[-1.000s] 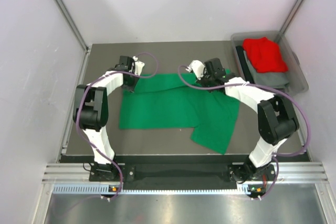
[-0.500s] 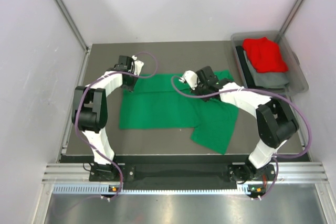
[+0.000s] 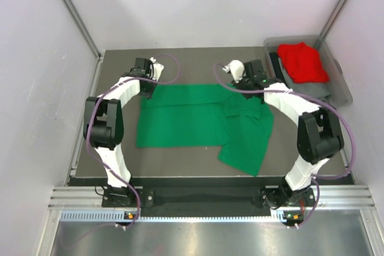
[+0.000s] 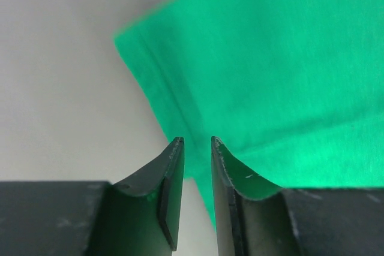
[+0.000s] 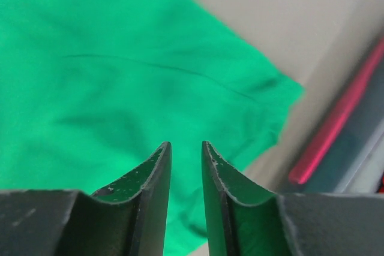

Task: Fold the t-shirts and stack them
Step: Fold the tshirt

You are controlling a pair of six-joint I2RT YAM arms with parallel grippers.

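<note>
The green t-shirt (image 3: pixel 192 121) lies spread flat in the middle of the table, with a flap sticking out on its near right. My left gripper (image 3: pixel 146 91) hovers over its far left corner. In the left wrist view (image 4: pixel 197 143) its jaws stand a narrow gap apart and hold nothing, with the green cloth (image 4: pixel 288 70) below them. My right gripper (image 3: pixel 248 88) hovers over the far right corner. In the right wrist view (image 5: pixel 185 144) it is narrowly open and empty above the cloth (image 5: pixel 120 82). The red t-shirt (image 3: pixel 303 61) lies bunched in the bin.
A clear plastic bin (image 3: pixel 339 88) stands at the far right and holds the red shirt on top of grey cloth (image 3: pixel 309 91). Its edge shows at the right of the right wrist view (image 5: pixel 342 124). White walls enclose the table on three sides.
My right gripper swung left over the shirt and then back toward the far right corner. My left gripper drew back slightly toward the far edge. The shirt's far right part now lies flatter.
</note>
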